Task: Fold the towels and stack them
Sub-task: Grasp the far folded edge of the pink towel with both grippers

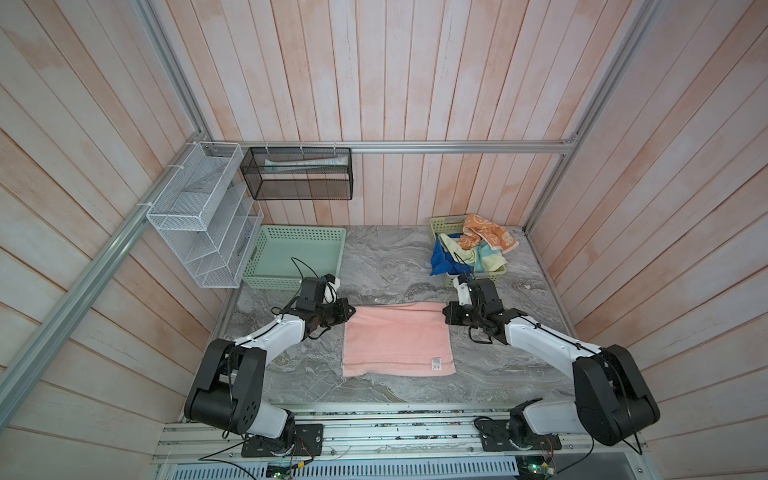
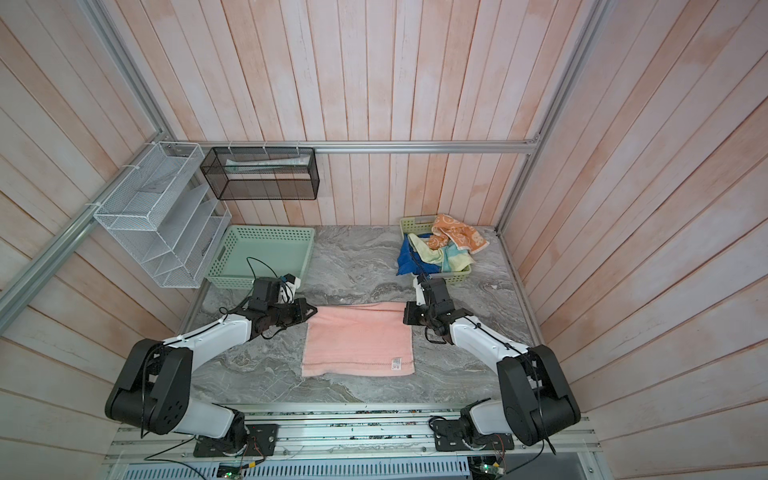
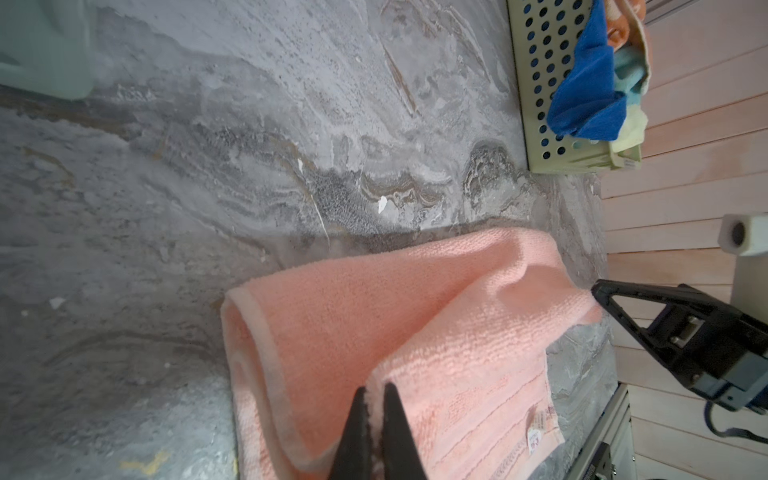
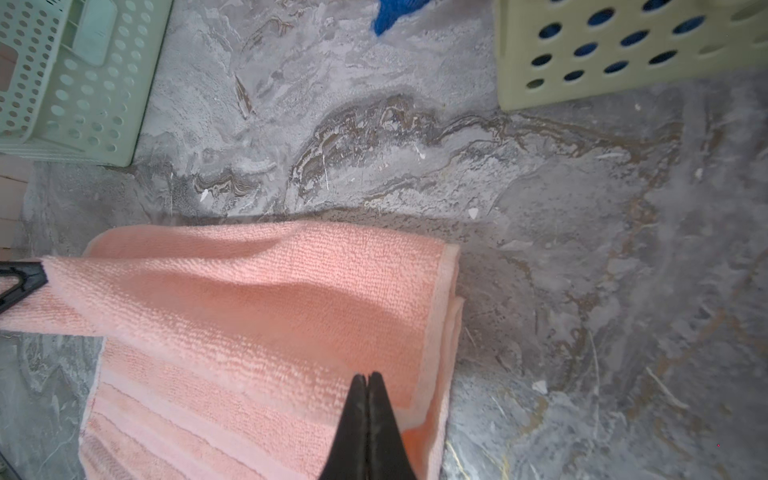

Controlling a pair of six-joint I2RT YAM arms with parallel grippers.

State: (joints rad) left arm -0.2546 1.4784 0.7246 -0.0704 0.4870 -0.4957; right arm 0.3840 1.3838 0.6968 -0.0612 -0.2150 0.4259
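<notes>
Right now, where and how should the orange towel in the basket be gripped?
Probably grip the orange towel at its bunched upper fold, coming straight down: it lies topmost on the pile in the yellow-green basket, spilling over the rim toward the right wall. The right gripper is nearer, once it frees the pink towel.

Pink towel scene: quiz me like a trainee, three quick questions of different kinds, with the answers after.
1. True or false: the left gripper and the right gripper are each shut on the pink towel.
2. The blue towel, yellow towel and orange towel are: A) folded in a neat stack; B) heaped in the pale yellow-green basket; C) spread flat beside the pink towel.
3. Fill in: the pink towel's label sits by the edge ___ the arms' bases (nearest or farthest from).
Key: 1 true; 2 B; 3 nearest.
</notes>
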